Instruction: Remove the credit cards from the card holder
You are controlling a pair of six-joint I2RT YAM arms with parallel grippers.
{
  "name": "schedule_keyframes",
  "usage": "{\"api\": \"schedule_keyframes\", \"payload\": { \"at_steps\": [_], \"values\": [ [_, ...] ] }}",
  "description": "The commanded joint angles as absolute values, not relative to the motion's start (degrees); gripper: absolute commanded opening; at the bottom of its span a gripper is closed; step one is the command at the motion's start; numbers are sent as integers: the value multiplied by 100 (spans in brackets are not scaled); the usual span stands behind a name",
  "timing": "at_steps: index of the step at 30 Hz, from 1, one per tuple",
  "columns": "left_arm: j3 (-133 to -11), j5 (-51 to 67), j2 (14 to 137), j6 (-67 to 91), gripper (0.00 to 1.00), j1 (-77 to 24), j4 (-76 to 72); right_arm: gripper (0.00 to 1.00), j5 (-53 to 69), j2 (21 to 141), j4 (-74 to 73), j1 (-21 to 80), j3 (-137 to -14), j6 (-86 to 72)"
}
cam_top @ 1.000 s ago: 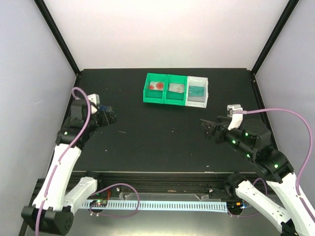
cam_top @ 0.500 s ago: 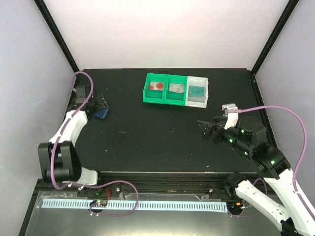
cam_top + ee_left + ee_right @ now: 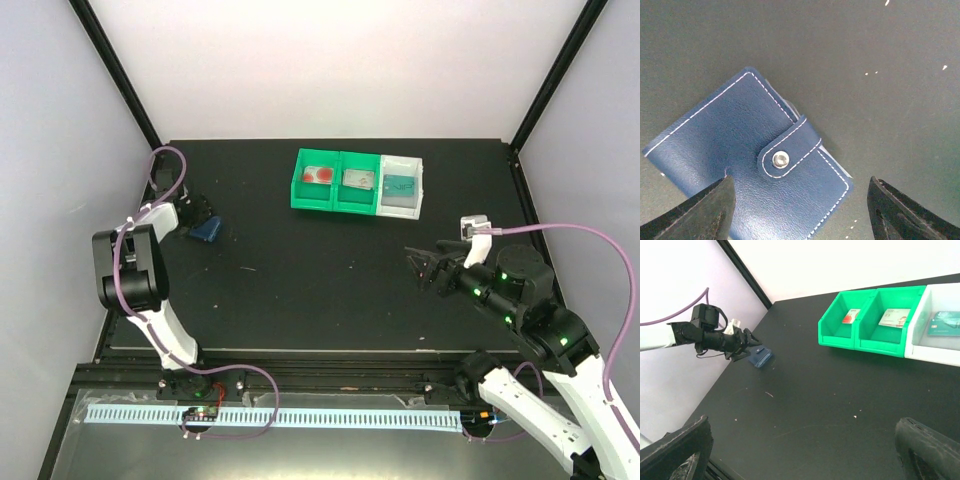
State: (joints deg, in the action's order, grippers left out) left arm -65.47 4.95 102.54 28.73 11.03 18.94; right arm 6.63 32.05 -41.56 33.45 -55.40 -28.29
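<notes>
Straddling closed card holder [image 3: 747,160], left gripper [image 3: 800,182]; credit cards [image 3: 401,185] in far trays [image 3: 335,204].

1. Left arm [image 3: 168,335]: white shells on the long links, with black rounded joints.
2. Right arm [image 3: 600,405]: the same white links, and black joint housings dotted with small green lights [image 3: 505,271].
3. Left cable [image 3: 165,158]: purple and thin, looping along the arm.
4. Right cable [image 3: 585,232]: purple too, ending at a white plug [image 3: 474,224].
5. Left gripper [image 3: 203,216]: black, with matte tapered fingers [image 3: 705,212].
6. Right gripper [image 3: 420,265]: black, with rough-textured fingers [image 3: 677,450].
</notes>
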Motion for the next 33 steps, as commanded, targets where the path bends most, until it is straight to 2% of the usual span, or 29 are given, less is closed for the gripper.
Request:
{"api": "schedule_keyframes", "payload": {
  "at_steps": [1, 6, 14, 17, 25, 33],
  "values": [
    [-6822, 1172, 10564, 2834, 72, 1189, 1744, 100, 660, 3098, -4106, 3393, -5486, -2918],
    [-6986, 1500, 10935, 2836, 63, 1137, 2130, 100, 564, 3011, -4126, 3394, -5370, -3000],
    [-6784, 1915, 11163, 2863, 62, 919, 2143, 100, 616, 2947, -4064, 3393, -5219, -3018],
    [-6775, 2038, 11244, 2788, 58, 780, 2260, 100, 666, 2869, -4025, 3393, -5128, -3045],
    [-6472, 1809, 11003, 2546, 58, 364, 2378, 100, 601, 2767, -3993, 3393, -4961, -3028],
    [-5854, 1728, 10211, 2408, 58, -63, 2335, 100, 754, 2829, -3792, 3393, -4862, -3204]
  ]
}}
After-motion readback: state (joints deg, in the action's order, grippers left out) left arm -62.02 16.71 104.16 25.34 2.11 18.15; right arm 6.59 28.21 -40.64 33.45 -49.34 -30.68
